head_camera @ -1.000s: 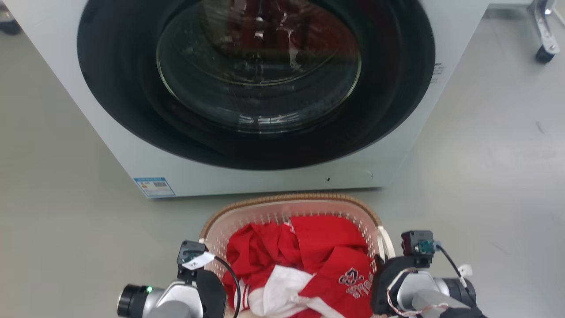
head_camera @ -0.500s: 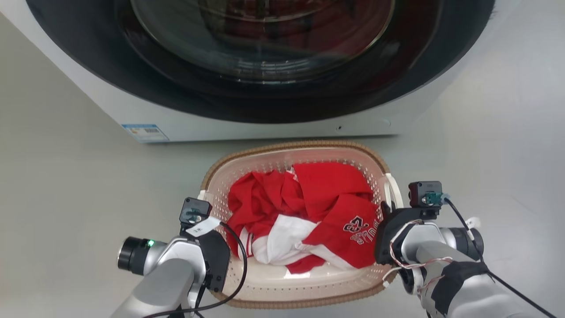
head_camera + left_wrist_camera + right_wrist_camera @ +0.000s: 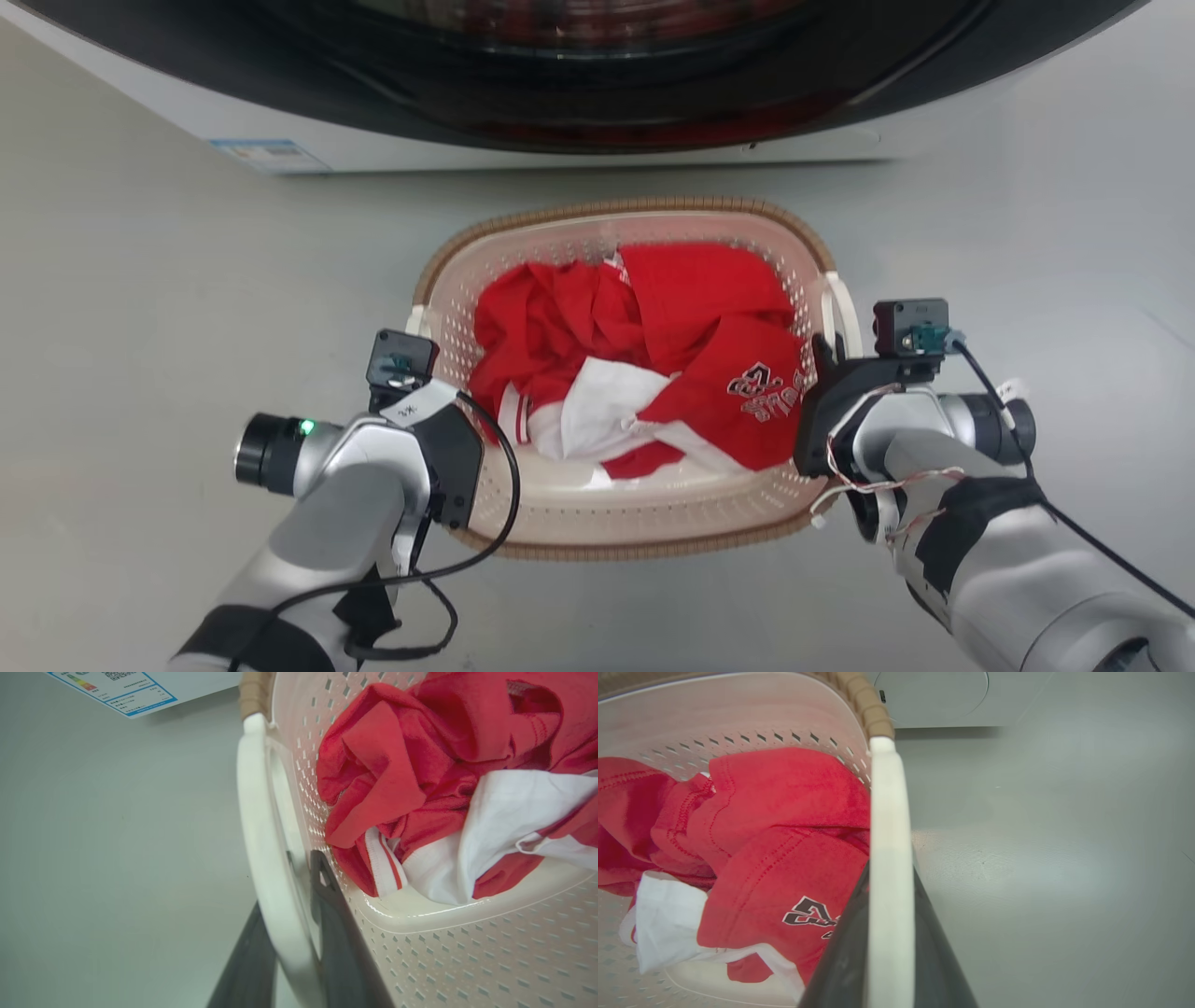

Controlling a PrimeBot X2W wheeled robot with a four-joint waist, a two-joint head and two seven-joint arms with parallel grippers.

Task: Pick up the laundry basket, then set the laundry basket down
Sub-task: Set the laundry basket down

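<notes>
The laundry basket [image 3: 644,537], cream with a brown woven rim, sits in front of me between both arms and holds red and white clothes [image 3: 653,364]. My left gripper [image 3: 417,329] is at its left side. In the left wrist view the left gripper [image 3: 286,882] has its two dark fingers [image 3: 338,942] shut on the white left handle [image 3: 259,849]. My right gripper [image 3: 827,353] is at the right side. The right wrist view shows the right gripper [image 3: 889,872] shut on the white right handle [image 3: 886,802], one finger [image 3: 840,961] on each side.
The white washing machine [image 3: 112,79] with its dark round door stands just beyond the basket, a blue label [image 3: 268,154] at its lower left corner. Grey floor [image 3: 1027,233] spreads on both sides of the basket.
The head camera has tilted down, so the washing machine has slid up the picture. The whole basket now shows, with a wider gap to the machine's base. Both grippers stay on the handles.
</notes>
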